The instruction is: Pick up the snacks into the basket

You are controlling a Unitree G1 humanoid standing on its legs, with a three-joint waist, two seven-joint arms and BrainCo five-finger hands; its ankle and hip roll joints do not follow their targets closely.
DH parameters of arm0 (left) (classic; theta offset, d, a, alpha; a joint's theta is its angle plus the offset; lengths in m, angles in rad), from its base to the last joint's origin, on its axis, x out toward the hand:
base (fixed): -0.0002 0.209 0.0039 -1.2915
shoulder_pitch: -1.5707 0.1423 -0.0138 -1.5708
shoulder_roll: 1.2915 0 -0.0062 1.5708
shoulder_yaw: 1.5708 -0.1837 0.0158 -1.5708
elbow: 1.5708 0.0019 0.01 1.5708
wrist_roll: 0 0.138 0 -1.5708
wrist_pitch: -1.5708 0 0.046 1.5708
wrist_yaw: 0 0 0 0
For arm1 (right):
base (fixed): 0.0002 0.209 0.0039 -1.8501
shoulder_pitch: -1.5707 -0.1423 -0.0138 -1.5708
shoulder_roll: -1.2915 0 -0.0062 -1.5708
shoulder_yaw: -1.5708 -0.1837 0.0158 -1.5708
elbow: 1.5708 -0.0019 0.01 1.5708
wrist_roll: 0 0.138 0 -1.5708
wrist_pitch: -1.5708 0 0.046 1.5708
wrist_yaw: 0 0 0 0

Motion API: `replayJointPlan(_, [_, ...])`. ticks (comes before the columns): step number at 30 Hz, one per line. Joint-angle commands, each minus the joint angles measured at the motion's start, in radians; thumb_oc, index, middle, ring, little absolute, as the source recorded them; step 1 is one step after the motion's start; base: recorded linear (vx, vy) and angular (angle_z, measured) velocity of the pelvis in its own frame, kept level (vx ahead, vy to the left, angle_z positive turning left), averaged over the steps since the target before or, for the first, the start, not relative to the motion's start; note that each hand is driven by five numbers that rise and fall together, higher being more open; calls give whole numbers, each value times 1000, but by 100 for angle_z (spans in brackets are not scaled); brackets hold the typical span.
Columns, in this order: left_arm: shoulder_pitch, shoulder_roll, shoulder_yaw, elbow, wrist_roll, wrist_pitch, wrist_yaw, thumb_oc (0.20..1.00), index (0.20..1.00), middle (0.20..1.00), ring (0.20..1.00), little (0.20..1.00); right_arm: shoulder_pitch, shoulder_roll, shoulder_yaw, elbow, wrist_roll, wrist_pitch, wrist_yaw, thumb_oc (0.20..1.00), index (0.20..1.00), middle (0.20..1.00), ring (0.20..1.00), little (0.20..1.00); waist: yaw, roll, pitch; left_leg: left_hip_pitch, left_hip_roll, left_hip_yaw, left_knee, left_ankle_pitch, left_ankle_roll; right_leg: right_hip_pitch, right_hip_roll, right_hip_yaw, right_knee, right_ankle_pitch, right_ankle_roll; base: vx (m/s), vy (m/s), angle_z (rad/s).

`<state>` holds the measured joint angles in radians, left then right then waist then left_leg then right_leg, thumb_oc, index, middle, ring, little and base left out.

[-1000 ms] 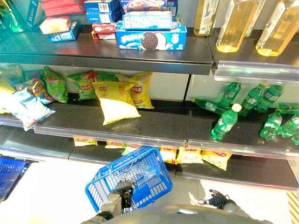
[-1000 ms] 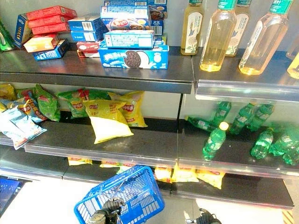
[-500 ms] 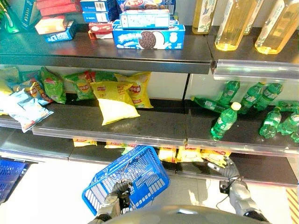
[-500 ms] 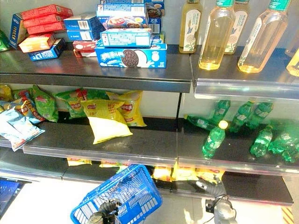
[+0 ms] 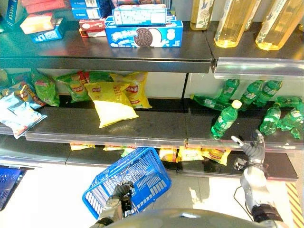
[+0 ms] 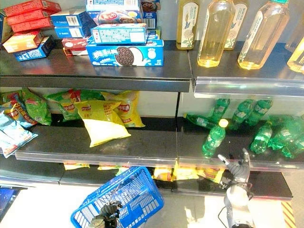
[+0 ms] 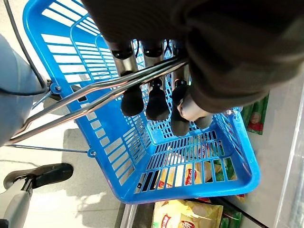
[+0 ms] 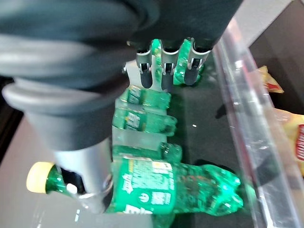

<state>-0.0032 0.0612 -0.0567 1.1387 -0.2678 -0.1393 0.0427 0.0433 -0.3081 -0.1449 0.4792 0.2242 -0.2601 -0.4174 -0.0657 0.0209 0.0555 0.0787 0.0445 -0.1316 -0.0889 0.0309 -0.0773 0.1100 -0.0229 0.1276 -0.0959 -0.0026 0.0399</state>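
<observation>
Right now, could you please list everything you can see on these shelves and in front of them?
cookie and biscuit boxes: several, blue and red, top shelf left
oil bottles: several, yellow, top shelf right
chip bags: several, yellow and green, middle shelf left
soda bottles: several, green, middle shelf right
snack bags: several, yellow, bottom shelf
basket: one, blue, hanging by its handle
left hand: curled round the basket handle
right hand: open, at the middle shelf's front edge
</observation>
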Motion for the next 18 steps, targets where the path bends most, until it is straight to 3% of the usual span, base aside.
replayJointPlan(1, [14, 99, 5, 71, 49, -10, 51, 200, 200, 200, 200, 200, -36, 9, -56, -84, -27, -62, -33, 1000, 1000, 1000, 1000, 1000, 18, -52, -10, 19, -112, -17, 2, -92, 88, -16, -19, -25, 18, -26, 70, 0, 0, 0])
replayJointPlan(9, [19, 99, 3, 63, 51, -10, 49, 200, 200, 200, 200, 200, -56, -4, -41, -124, -45, -57, -22, 1000, 1000, 1000, 1000, 1000, 22, -53, -13, 22, -113, -19, 2, -92, 89, -12, -19, -23, 18, -27, 68, 0, 0, 0])
replayJointPlan(18, [22, 103, -1, 62, 48, -9, 29, 200, 200, 200, 200, 200, -97, -47, 19, -99, -51, -21, 57, 1000, 1000, 1000, 1000, 1000, 35, -60, -16, 24, -113, -21, 2, -91, 88, -9, -19, -26, 18, -26, 67, 0, 0, 0])
